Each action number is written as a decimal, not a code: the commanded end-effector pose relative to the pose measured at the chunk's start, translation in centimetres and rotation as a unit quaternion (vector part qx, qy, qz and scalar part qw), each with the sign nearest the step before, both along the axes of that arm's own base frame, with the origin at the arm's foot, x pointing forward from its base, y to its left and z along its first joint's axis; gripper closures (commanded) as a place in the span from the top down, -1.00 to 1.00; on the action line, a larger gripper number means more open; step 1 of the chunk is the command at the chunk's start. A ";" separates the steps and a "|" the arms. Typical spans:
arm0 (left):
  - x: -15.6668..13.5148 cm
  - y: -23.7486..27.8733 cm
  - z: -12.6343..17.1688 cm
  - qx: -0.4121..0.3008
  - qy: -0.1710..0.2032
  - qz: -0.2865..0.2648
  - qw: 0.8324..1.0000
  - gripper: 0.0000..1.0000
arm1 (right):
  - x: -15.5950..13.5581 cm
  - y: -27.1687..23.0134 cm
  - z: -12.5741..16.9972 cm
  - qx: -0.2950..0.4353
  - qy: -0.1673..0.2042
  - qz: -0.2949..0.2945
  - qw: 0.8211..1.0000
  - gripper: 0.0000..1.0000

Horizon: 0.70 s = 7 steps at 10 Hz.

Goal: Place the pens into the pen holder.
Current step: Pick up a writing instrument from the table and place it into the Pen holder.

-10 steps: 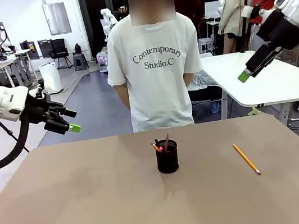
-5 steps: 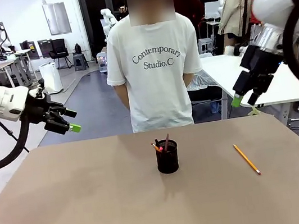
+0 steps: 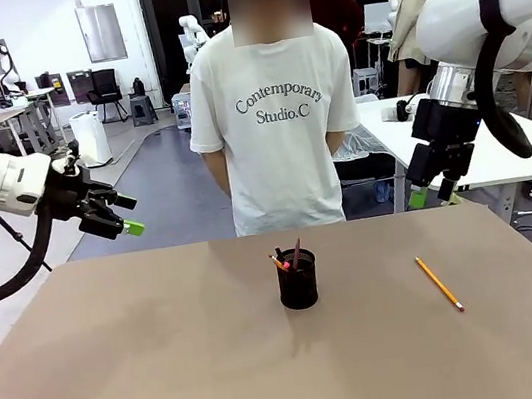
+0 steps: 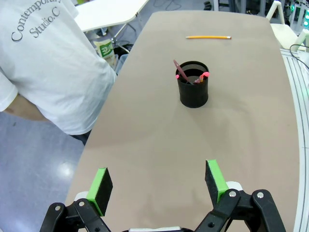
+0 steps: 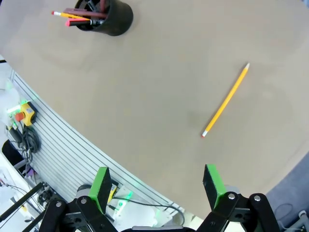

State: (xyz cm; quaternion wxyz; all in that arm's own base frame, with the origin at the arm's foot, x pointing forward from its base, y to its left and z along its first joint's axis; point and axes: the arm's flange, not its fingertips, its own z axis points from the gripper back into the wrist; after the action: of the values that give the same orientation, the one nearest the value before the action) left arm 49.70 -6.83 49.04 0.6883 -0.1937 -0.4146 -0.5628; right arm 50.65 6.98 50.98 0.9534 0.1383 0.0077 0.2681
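Observation:
The black mesh pen holder (image 3: 297,283) stands mid-table with a reddish-brown pen (image 3: 297,253) and a red-ended pen (image 3: 277,261) sticking out of it. A yellow-orange pencil-like pen (image 3: 439,283) lies flat on the table to its right. My left gripper (image 3: 118,214) hangs open above the table's far left edge, nothing in it. My right gripper (image 3: 431,196) is open and empty above the far right edge, beyond the pencil. The left wrist view shows the holder (image 4: 193,85) and pencil (image 4: 208,37) ahead of the open gripper (image 4: 159,181). The right wrist view shows the pencil (image 5: 225,100), the holder (image 5: 107,14) and the open gripper (image 5: 157,186).
A person in a white T-shirt (image 3: 278,116) stands at the far side, arms behind the back. A white table (image 3: 501,147) stands behind on the right. The brown tabletop (image 3: 171,366) is bare around the holder. A ribbed rail with cables (image 5: 34,140) runs along the table's edge.
My right arm has swung down and leftward from the upper right, bringing its open gripper lower but still well above the table's far right edge. The left arm, holder and pencil have not moved.

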 end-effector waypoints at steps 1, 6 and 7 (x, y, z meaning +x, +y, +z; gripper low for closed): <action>0.0 0.3 0.2 -0.003 0.003 -0.005 1.000 1.00 | -0.2 -0.1 -0.3 0.000 -0.003 -0.010 1.000 1.00; 0.0 0.3 0.2 -0.003 0.003 -0.005 1.000 1.00 | 3.5 3.9 -3.5 -0.205 0.020 -0.201 0.958 1.00; 0.0 0.3 0.2 -0.003 0.003 -0.005 1.000 1.00 | 4.1 3.9 -4.1 -0.236 0.011 -0.243 0.941 1.00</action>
State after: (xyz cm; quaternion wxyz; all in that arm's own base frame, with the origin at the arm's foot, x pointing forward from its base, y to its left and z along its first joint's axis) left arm 49.71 -6.83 49.04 0.6883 -0.1938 -0.4146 -0.5628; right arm 53.55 10.37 46.39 0.9963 -0.0446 0.0250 0.0698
